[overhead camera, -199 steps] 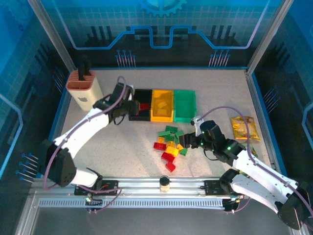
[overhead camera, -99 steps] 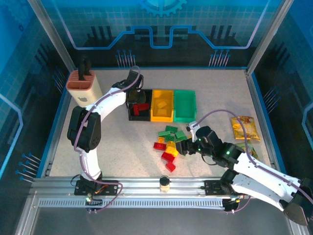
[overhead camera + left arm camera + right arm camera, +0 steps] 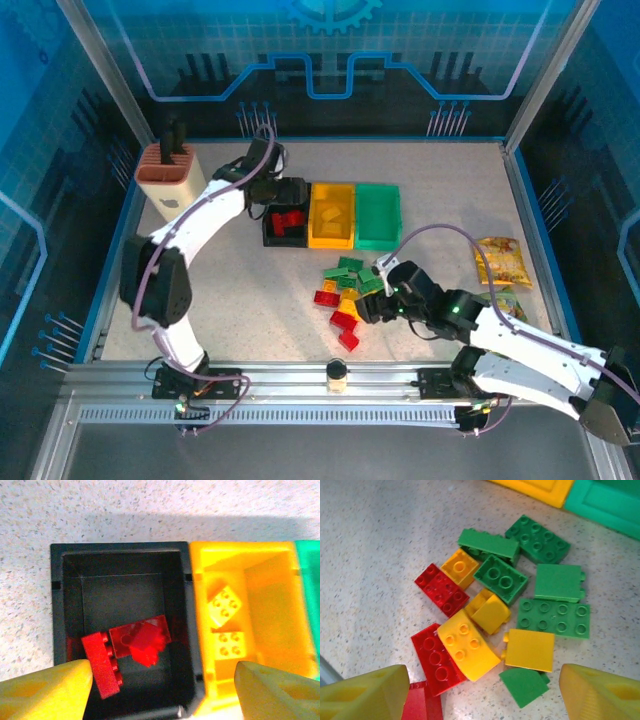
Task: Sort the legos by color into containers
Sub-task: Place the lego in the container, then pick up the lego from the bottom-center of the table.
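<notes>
**Both hands open: red and yellow bricks in bins, mixed heap on the table**

Left hand (image 3: 163,677) above the small black open-top plastic bin (image 3: 57,610), yellow fingers (image 3: 45,692) spread wide, gripping nothing. Inside that bin, small red studded plastic bricks (image 3: 137,640) bunched at the end nearest the hand, one tipped on its edge by the side wall. Touching it on the right, the yellow plastic bin (image 3: 272,605) of the same size, with two yellow studded bricks (image 3: 225,602) lying studs up. Next in the row, the green plastic bin (image 3: 378,215).

Right hand (image 3: 485,677) low over the loose heap of red, yellow and green bricks (image 3: 500,578), fingers wide apart, holding nothing. Heap lies on the pale speckled table (image 3: 380,540), close to the bins and nearer the arm bases. Six green, four yellow and three red pieces countable from the wrist view, some touching, some leaning on one another.

At the far left, a tall beige knife block (image 3: 172,185) with black handles; pale mark on its front too small to read. Near the right edge, a yellow snack bag (image 3: 503,260), print too small to make out.
</notes>
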